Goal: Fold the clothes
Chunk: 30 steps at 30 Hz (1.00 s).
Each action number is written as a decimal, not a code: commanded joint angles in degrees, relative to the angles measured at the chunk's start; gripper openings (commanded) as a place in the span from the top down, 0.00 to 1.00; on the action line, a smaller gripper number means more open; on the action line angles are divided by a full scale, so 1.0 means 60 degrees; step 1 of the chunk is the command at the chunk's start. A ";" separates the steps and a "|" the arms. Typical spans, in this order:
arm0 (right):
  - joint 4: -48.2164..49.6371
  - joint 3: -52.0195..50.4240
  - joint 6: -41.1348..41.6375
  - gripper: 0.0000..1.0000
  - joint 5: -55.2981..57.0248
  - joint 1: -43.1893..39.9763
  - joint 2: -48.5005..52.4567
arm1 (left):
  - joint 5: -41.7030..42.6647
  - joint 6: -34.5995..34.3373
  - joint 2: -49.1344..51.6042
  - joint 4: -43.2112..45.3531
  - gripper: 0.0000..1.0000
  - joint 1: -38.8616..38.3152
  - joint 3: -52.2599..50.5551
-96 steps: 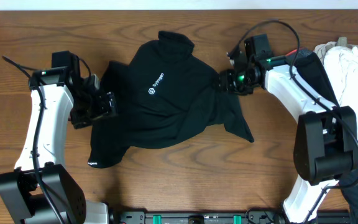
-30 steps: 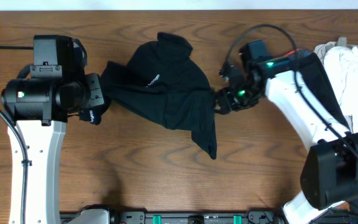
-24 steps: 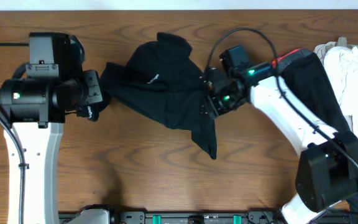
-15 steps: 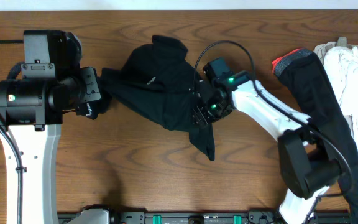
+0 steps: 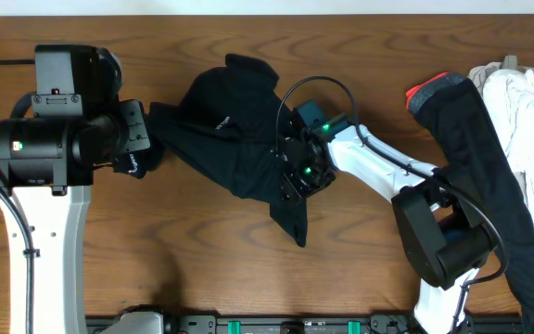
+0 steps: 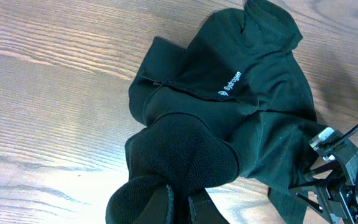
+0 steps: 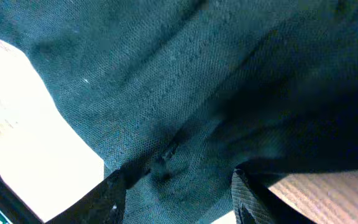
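Note:
A black T-shirt [image 5: 239, 139] with a small white logo [image 5: 222, 122] lies bunched at the middle of the wooden table. My left gripper [image 5: 146, 153] is at its left edge, shut on a fold of the T-shirt [image 6: 253, 112]. In the left wrist view the cloth bulges over the left gripper [image 6: 180, 198]. My right gripper [image 5: 295, 172] is pressed down onto the shirt's right part. In the right wrist view the right gripper [image 7: 179, 186] has its jaws apart, with the T-shirt's fabric [image 7: 166, 93] filling the gap between them. A narrow tail of the shirt points toward the table's front.
At the right edge of the table lies a black garment with a red edge [image 5: 462, 121], and beside it a white garment [image 5: 527, 111]. The right arm's white links [image 5: 378, 172] reach across from there. The table [image 5: 202, 260] is bare wood in front of the shirt.
My right gripper has moved left, from the shirt's right edge onto its middle, and its jaws are still as far apart. The shirt's tail shifted left. The left gripper keeps its hold.

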 commanded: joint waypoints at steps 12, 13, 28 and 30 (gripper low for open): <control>-0.0568 0.0036 -0.0291 0.46 -0.0852 -0.0266 -0.1483 | -0.0142 0.0131 -0.0022 -0.0004 0.94 0.0007 0.0251; -0.0594 0.0022 -0.0291 0.45 -0.0852 -0.0175 -0.1432 | -0.0142 0.0131 -0.0022 -0.0004 0.94 0.0007 0.0251; -0.0189 -0.0029 0.0466 0.49 -0.0415 0.0860 -0.0401 | -0.0142 0.0131 -0.0022 -0.0004 0.94 0.0007 0.0251; -0.0146 -0.0033 0.0495 0.50 -0.0415 0.0914 -0.0259 | -0.0142 0.0131 -0.0022 0.0000 0.94 0.0007 0.0251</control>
